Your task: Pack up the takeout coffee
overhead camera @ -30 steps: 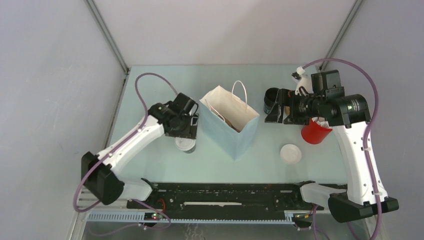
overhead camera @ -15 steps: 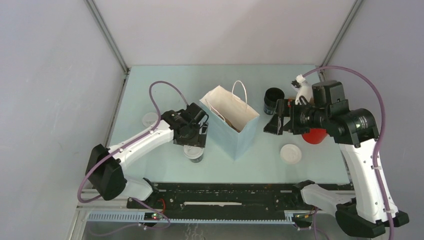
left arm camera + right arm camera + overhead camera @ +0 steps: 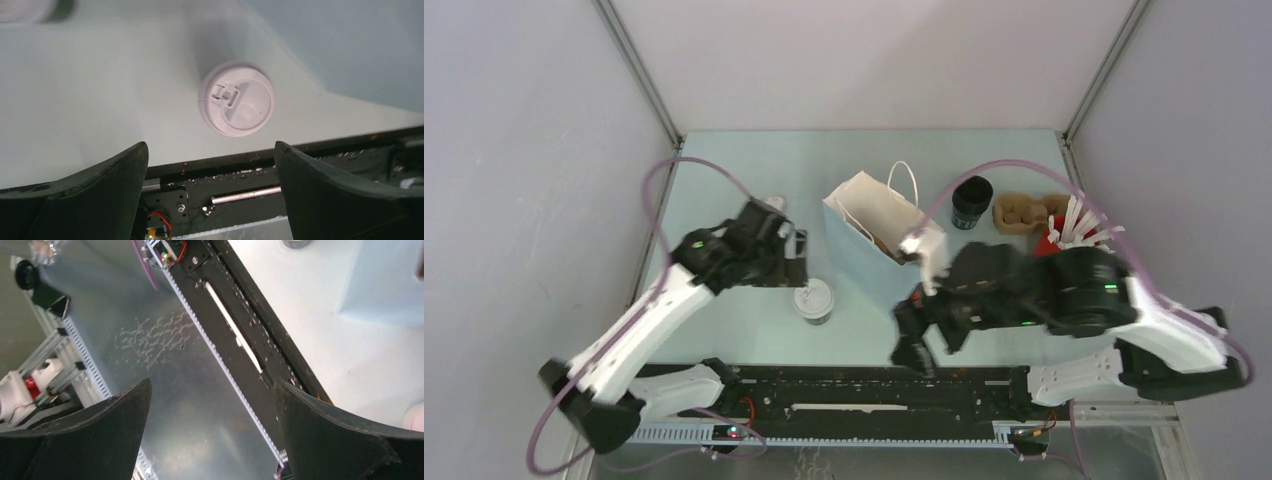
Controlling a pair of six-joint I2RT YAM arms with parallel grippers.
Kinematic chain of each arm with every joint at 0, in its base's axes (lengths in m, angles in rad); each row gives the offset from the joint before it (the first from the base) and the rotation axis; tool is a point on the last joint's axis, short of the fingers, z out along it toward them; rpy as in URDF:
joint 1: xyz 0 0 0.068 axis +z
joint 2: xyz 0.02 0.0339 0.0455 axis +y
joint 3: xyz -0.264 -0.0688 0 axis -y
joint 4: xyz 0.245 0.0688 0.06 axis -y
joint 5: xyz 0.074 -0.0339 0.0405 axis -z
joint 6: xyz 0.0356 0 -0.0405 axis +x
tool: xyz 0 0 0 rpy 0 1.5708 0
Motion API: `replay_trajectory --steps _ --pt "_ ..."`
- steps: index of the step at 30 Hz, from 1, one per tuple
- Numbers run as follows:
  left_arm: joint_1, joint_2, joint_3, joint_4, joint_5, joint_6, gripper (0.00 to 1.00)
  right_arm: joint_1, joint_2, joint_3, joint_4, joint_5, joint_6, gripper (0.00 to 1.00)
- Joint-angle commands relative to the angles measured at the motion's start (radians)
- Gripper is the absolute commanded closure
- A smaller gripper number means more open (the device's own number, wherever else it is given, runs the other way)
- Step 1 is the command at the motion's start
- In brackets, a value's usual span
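The takeout coffee cup (image 3: pixel 813 300), dark with a white lid, stands upright on the table left of the light blue paper bag (image 3: pixel 879 215). My left gripper (image 3: pixel 792 258) hovers just behind and left of the cup, open and holding nothing. In the left wrist view the lidded cup (image 3: pixel 236 98) lies beyond the wide-open left gripper (image 3: pixel 210 145). My right gripper (image 3: pixel 911 345) is blurred, high over the table's near edge in front of the bag. In the right wrist view the right gripper (image 3: pixel 212 384) is open, with only the rail beneath it.
A black cup (image 3: pixel 971 200), a brown cup carrier (image 3: pixel 1024 212) and a red cup (image 3: pixel 1052 243) holding white sticks stand at the back right. A loose white lid (image 3: pixel 415 417) lies on the table near the right arm. The black rail (image 3: pixel 844 385) runs along the near edge.
My left gripper has opened off the lidded cup and risen. The right arm has swung from the back right to the near edge, in front of the bag.
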Motion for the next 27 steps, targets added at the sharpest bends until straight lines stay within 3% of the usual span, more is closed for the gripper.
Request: replay_trajectory --steps 1,4,7,14,27 --pt "0.127 -0.206 0.177 -0.197 -0.131 -0.023 0.0 0.059 0.226 -0.007 0.202 0.148 0.027 0.0" --pt "0.225 -0.305 0.268 -0.254 -0.199 0.0 0.0 0.004 0.367 -0.002 0.296 0.132 0.044 0.0" --pt "0.24 -0.375 0.338 -0.27 -0.263 0.018 0.0 0.009 0.492 0.018 0.374 0.196 0.034 0.0" --pt "0.24 -0.485 0.44 -0.288 -0.3 0.006 0.0 -0.081 0.751 0.105 0.304 0.316 0.081 0.04" --pt "0.24 -0.518 0.421 -0.3 -0.158 0.063 0.0 -0.233 0.854 0.204 0.353 0.173 -0.043 0.02"
